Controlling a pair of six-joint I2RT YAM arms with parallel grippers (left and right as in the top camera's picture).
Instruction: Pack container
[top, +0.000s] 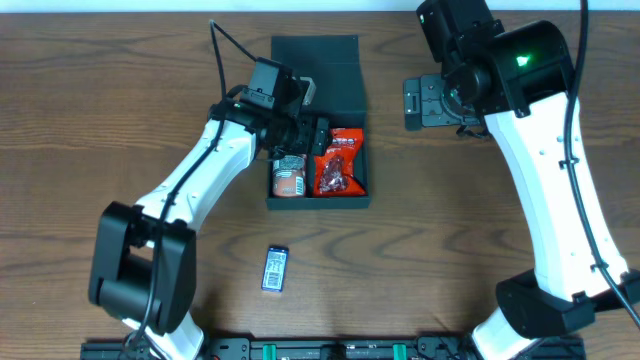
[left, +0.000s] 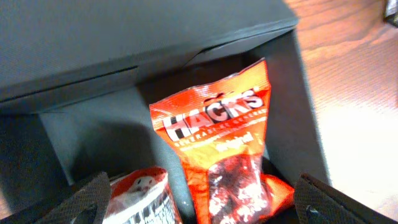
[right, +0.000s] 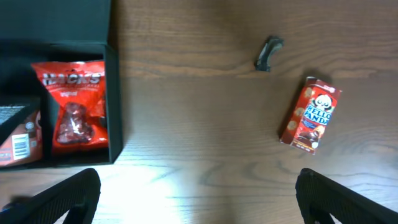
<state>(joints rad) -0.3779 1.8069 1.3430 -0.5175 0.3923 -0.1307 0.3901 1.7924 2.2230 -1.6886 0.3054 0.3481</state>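
Note:
The container (top: 316, 66) is a dark square box, its lid open and lying flat at the far side. Inside lie a red Hacks bag (top: 338, 162) on the right and a red-and-white can (top: 288, 178) on the left. My left gripper (top: 305, 135) hangs open and empty over the box interior; in the left wrist view its fingers (left: 199, 205) straddle the Hacks bag (left: 217, 143) and the can (left: 140, 193). My right gripper (top: 430, 100) is open and empty above bare table to the right of the box (right: 113, 99).
A red Hello Panda box (right: 309, 114) and a small dark curved piece (right: 268, 53) lie on the table right of the container. A blue-and-white packet (top: 275, 268) lies near the front, left of centre.

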